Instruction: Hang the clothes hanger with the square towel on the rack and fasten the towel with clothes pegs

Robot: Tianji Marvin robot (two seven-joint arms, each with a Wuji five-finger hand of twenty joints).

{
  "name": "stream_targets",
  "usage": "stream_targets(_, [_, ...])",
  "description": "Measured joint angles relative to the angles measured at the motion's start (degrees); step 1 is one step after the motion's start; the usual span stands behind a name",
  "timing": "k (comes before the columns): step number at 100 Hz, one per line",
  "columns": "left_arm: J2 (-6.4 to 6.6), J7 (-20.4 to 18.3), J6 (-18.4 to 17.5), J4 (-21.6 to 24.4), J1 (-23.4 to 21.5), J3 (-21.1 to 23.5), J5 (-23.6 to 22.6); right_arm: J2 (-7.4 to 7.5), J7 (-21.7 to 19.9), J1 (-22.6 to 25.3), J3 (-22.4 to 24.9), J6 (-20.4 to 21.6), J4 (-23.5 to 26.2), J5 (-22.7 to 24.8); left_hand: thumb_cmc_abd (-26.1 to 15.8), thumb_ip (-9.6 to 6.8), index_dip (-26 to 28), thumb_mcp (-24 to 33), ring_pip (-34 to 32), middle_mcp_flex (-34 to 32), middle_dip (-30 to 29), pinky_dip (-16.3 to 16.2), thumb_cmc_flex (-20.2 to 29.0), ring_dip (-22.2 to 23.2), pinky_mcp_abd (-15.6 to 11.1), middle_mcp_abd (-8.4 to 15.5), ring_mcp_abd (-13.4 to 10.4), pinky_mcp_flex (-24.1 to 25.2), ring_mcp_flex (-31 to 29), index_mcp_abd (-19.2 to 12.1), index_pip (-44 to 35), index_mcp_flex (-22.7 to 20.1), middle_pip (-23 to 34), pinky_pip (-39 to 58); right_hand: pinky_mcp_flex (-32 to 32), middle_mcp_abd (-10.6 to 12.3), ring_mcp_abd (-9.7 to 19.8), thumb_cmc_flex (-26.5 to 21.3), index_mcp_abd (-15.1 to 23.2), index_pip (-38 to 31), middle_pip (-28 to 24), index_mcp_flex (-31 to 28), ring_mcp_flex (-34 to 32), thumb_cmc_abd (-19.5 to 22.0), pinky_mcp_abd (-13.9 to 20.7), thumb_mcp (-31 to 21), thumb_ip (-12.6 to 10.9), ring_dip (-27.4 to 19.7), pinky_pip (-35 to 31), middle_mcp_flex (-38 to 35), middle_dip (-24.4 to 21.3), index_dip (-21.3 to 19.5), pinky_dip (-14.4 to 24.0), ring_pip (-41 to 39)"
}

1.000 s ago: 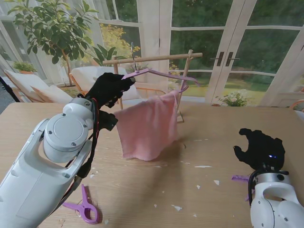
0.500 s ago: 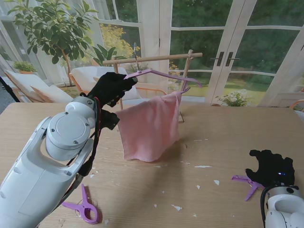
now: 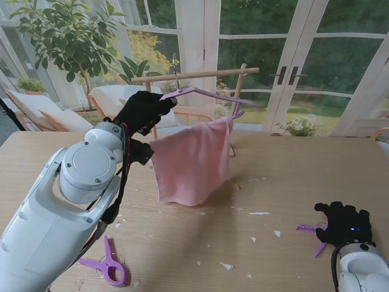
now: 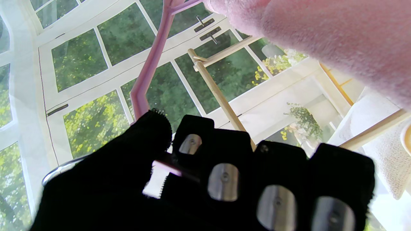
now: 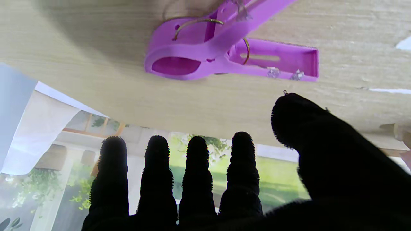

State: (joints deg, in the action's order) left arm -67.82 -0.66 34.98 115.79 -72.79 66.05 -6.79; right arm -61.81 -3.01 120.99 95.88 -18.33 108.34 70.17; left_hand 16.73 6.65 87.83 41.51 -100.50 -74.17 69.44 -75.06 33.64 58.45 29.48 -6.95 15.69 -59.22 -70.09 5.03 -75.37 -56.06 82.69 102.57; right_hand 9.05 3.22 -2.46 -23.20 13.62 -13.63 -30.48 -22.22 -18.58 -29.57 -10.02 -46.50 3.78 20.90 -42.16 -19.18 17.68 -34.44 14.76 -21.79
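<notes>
— Holding the hanger [image 3: 209,94] by its left end, our left hand [image 3: 141,112] keeps it level beside the rack [image 3: 194,75], towel [image 3: 191,161] hanging.
— Our right hand [image 3: 345,224], fingers spread, hovers over a peg [image 3: 311,230].

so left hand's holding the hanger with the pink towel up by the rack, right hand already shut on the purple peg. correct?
Not quite. The right hand is open: the right wrist view shows its fingers spread and the purple peg lying on the table, untouched. The left hand does hold the hanger with the pink towel by the rack.
</notes>
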Motion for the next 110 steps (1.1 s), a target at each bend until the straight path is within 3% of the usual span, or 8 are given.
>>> stream_targets(37, [0.00,-0.1,0.0,0.0,0.0,-0.1,-0.1,0.76,0.6,-3.5,-2.5,0.5,-7.3,-1.2,0.0,0.00,0.0,0.0,0.0,0.0,0.0,0.0,0.0,0.0,0.0,0.0,0.0,0.0,0.0,0.0,0.0,0.0,0.0,0.0,0.0,0.0,0.0,0.8,0.2,0.3,-2.1,-0.9,0.0,-3.0,0.1,-2.7,0.0,0.0,0.1,0.0,0.0,-1.5,0.0,-1.5])
stream_targets(56, [0.01,-0.1,0.0,0.0,0.0,-0.2,-0.1,0.79,7.0,-5.5,-4.3,1.1,-11.6,-3.0,0.0,0.00,0.0,0.0,0.0,0.0,0.0,0.0,0.0,0.0,0.0,0.0,0.0,0.0,0.0,0.0,0.0,0.0,0.0,0.0,0.2,0.1,0.5,0.4,7.2,-5.7,-4.3,-8.8,0.0,-5.5,0.6,-7.3,0.0,0.0,0.1,-1.0,1.3,-4.2,0.0,-3.7])
stream_targets(63, [0.00,-0.1,0.0,0.0,0.0,-0.2,-0.1,0.70,10.0,-6.4,-4.7,1.9,-13.3,-3.7,0.0,0.00,0.0,0.0,0.0,0.0,0.0,0.0,0.0,0.0,0.0,0.0,0.0,0.0,0.0,0.0,0.0,0.0,0.0,0.0,0.7,0.8,0.5,-2.4,9.5,-10.3,-5.1,-13.1,-0.1,-6.7,0.6,-10.0,0.0,0.0,0.1,-2.7,1.7,-5.0,0.0,-4.5])
stream_targets(69, [0.00,-0.1,0.0,0.0,0.0,-0.2,-0.1,0.60,12.7,-7.2,-5.1,2.8,-14.7,-4.1,0.0,0.00,0.0,0.0,0.0,0.0,0.0,0.0,0.0,0.0,0.0,0.0,0.0,0.0,0.0,0.0,0.0,0.0,0.0,0.0,0.8,1.4,0.7,-6.0,12.2,-17.8,-5.8,-17.9,-0.7,-9.5,0.6,-11.2,4.5,0.3,-0.7,-4.0,2.1,-3.3,0.0,-5.4])
stream_targets(79, [0.00,0.0,0.0,0.0,0.0,-0.2,-0.1,0.45,14.1,-7.8,-5.1,5.4,-15.9,-4.1,0.0,0.00,0.0,0.0,0.0,0.0,0.0,0.0,0.0,0.0,0.0,0.0,0.0,0.0,0.0,0.0,0.0,0.0,0.0,0.0,1.3,2.8,1.3,-9.9,15.0,-26.5,-5.9,-23.3,-1.5,-12.3,0.8,-12.7,7.2,0.4,-1.4,-6.9,2.3,0.1,0.0,-6.9])
stream_targets(90, [0.00,0.0,0.0,0.0,0.0,-0.2,-0.1,0.46,13.7,-8.0,-5.0,6.6,-15.9,-3.6,0.0,0.00,0.0,0.0,0.0,0.0,0.0,0.0,0.0,0.0,0.0,0.0,0.0,0.0,0.0,0.0,0.0,0.0,0.0,0.0,1.3,5.0,1.9,-12.5,17.4,-29.4,-5.9,-28.1,-2.3,-13.1,1.4,-13.5,7.8,0.4,-2.0,-8.0,2.3,0.2,0.0,-7.2])
stream_targets(101, [0.00,0.0,0.0,0.0,0.0,-0.2,-0.1,0.49,13.9,-8.1,-4.8,7.4,-16.1,-3.4,0.0,0.00,0.0,0.0,0.0,0.0,0.0,0.0,0.0,0.0,0.0,0.0,0.0,0.0,0.0,0.0,0.0,0.0,0.0,0.0,1.4,5.0,1.9,-12.8,17.5,-29.5,-5.9,-29.4,-2.3,-13.8,1.6,-14.1,7.8,0.4,-2.1,-8.7,2.3,0.3,0.0,-7.3])
stream_targets(110, [0.00,0.0,0.0,0.0,0.0,-0.2,-0.1,0.50,13.9,-8.0,-4.5,8.2,-16.2,-3.1,0.0,0.00,0.0,0.0,0.0,0.0,0.0,0.0,0.0,0.0,0.0,0.0,0.0,0.0,0.0,0.0,0.0,0.0,0.0,0.0,1.4,5.2,2.0,-12.9,17.5,-27.9,-5.9,-29.0,-2.3,-13.0,2.3,-15.0,7.8,0.4,-2.7,-8.7,2.3,3.3,0.0,-7.3])
